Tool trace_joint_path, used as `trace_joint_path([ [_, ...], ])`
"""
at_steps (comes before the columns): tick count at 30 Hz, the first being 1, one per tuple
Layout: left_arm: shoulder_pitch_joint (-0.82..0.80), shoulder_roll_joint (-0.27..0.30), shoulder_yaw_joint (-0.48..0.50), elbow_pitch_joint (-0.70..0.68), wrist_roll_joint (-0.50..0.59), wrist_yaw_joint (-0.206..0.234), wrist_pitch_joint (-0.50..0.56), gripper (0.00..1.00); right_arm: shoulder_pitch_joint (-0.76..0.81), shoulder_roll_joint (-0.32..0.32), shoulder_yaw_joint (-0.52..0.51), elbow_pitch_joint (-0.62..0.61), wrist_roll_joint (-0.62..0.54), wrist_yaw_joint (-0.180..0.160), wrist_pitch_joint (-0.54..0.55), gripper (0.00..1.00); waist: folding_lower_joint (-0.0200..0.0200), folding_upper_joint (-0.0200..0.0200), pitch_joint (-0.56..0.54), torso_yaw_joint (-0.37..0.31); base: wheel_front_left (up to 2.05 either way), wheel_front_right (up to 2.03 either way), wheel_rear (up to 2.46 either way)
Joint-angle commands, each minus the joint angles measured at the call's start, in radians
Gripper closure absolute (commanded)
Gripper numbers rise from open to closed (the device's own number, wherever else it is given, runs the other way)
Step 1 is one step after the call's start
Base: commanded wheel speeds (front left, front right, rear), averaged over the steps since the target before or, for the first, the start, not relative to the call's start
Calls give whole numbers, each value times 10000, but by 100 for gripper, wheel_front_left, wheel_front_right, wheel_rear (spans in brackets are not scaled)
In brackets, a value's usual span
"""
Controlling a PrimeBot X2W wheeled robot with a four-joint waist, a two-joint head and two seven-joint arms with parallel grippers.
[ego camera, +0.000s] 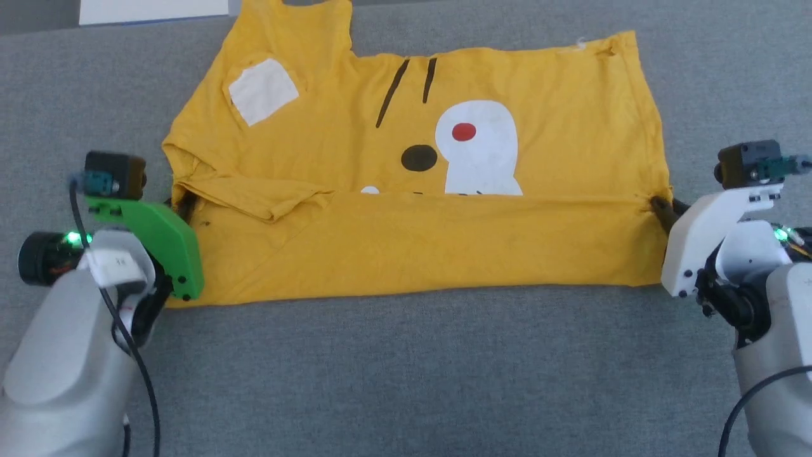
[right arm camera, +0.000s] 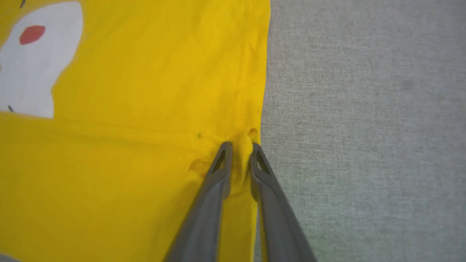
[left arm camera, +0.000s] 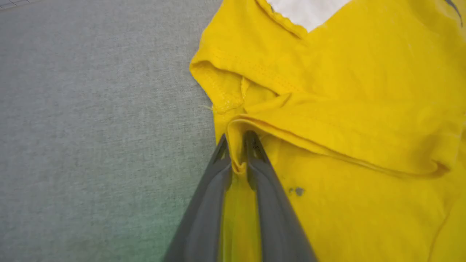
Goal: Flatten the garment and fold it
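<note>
The bright yellow garment (ego camera: 380, 241) lies spread on the grey cloth table (ego camera: 406, 368). Its near strip is folded up over the lower part of the cartoon face print (ego camera: 479, 146), and a white patch (ego camera: 263, 89) shows at the far left. My left gripper (ego camera: 187, 203) is at the left end of the folded edge. In the left wrist view the left gripper (left arm camera: 236, 140) pinches a bunched ridge of the garment (left arm camera: 364, 109). My right gripper (ego camera: 660, 206) is at the right end. In the right wrist view the right gripper (right arm camera: 240, 145) nips a tuft at the garment's (right arm camera: 127, 163) side seam.
A white object shows beyond the table's far edge, at the left. Bare grey surface runs in front of the garment and to either side of it, beyond both arms.
</note>
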State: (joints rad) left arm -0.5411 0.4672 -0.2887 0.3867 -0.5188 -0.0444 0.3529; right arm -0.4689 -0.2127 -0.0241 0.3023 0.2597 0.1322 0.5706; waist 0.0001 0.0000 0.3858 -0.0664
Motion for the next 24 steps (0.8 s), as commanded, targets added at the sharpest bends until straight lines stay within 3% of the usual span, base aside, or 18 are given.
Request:
trace_joint_path([
  [1, 440, -94, 73, -25, 215, 273, -661, 0, 361, 111, -17, -98, 84, -15, -266, 0, -1, 0, -423, 133, 0, 0, 0],
  [6, 1293, -390, 478, -602, 970, 1166, -3921, 0, 1242, 253, -189, -795, 116, -15, -2120, 0, -1, 0, -1257, 247, 0, 0, 0],
  [11, 2325, -787, 651, -803, 1175, 1855, -5390, 0, 2351, 551, -415, -1454, 14, -15, -4062, 0, -1, 0, -1855, 294, 0, 0, 0],
  [14, 2910, -1067, 757, -995, 1185, 2354, -5630, 0, 3062, 818, -485, -1824, -156, -15, -5123, 0, -1, 0, -2094, 251, 0, 0, 0],
  [17, 3376, -1239, 744, -1023, 1030, 2557, -5402, 0, 3675, 1125, -529, -2169, -363, -15, -5990, 0, -1, 0, -2272, 148, 0, 0, 0],
  [24, 3814, -1279, 863, -718, 333, 2896, -3509, 0, 4537, 1509, -331, -2597, -672, -15, -6954, 0, -1, 0, -2460, -260, 0, 0, 0],
])
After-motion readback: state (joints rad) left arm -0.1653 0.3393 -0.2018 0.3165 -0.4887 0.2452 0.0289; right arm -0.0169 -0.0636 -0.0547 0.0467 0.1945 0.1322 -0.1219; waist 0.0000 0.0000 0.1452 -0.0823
